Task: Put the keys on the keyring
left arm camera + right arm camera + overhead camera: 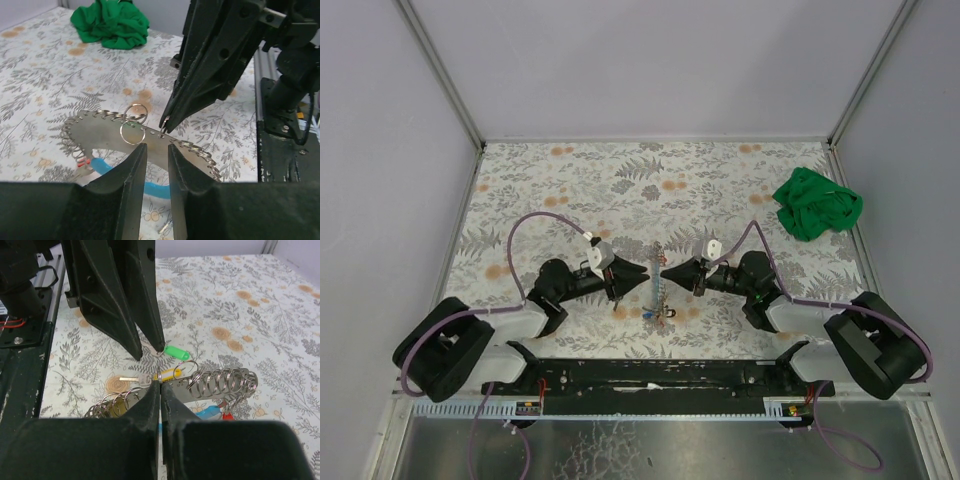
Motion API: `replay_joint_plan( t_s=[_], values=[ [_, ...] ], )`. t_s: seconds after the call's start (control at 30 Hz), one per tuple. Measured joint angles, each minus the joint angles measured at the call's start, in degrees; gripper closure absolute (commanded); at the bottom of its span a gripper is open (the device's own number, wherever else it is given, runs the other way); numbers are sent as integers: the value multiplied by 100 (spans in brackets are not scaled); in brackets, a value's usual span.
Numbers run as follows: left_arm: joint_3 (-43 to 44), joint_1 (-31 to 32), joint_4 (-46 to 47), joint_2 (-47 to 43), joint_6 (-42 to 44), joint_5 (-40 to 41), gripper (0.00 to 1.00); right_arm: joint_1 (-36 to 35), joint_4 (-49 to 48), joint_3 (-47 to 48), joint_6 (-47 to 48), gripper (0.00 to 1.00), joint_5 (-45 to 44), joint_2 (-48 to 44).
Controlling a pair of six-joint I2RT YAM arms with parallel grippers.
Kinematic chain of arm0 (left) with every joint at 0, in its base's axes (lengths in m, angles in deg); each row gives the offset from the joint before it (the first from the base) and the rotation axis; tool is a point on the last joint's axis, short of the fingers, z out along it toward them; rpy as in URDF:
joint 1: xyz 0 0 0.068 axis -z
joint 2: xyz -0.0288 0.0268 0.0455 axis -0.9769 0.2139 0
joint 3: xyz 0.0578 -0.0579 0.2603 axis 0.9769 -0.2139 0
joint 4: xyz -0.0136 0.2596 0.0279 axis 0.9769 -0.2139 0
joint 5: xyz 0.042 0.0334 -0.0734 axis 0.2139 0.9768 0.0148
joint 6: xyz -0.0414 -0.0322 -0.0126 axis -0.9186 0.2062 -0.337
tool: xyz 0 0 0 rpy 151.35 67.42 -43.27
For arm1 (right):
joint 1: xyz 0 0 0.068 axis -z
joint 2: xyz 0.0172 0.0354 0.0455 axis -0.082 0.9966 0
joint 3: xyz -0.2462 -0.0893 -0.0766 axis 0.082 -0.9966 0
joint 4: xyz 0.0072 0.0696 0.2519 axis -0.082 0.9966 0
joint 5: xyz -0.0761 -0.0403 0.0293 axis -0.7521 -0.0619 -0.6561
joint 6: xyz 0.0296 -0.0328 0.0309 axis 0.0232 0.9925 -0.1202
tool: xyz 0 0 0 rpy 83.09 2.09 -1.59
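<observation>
A curved metal strip (pixel 155 145) strung with several keyrings stands between my two grippers. My right gripper (pixel 160 385) is shut on one thin keyring (pixel 164 121) at the strip's top edge. In the left wrist view it comes down from above. My left gripper (pixel 157 149) faces it from the other side, just short of the strip. Its jaws are a little apart with nothing between them. The two keys lie on the table beyond the strip. One has a green cap (pixel 175 351), the other a yellow cap (pixel 169 373). In the top view both grippers (pixel 645 272) (pixel 670 272) meet at the strip (pixel 660 285).
A crumpled green cloth (pixel 817 205) lies at the back right of the fern-patterned table. A blue tag (pixel 207 412) and a red tag (pixel 227 416) hang under the strip. The black base rail (pixel 650 375) runs along the near edge. White walls enclose the table.
</observation>
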Motion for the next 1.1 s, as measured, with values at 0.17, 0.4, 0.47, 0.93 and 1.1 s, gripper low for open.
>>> replay_joint_plan(
  t_s=[0.17,0.4,0.47,0.93,1.1],
  values=[
    [-2,-94,944,470,-345,-468,78,2,-474,-17,-214,99,7,79],
    [15,-151,1611,955,-619,-911,82,2,-695,-17,-354,99,33,170],
    [70,-155,1690,1029,-651,-984,82,2,-704,-17,-372,99,59,197],
    [210,-321,1845,1143,-811,-1038,80,4,-914,-15,-428,98,114,291],
    [210,-321,1840,1143,-815,-1034,80,4,-916,-15,-450,98,122,291]
  ],
)
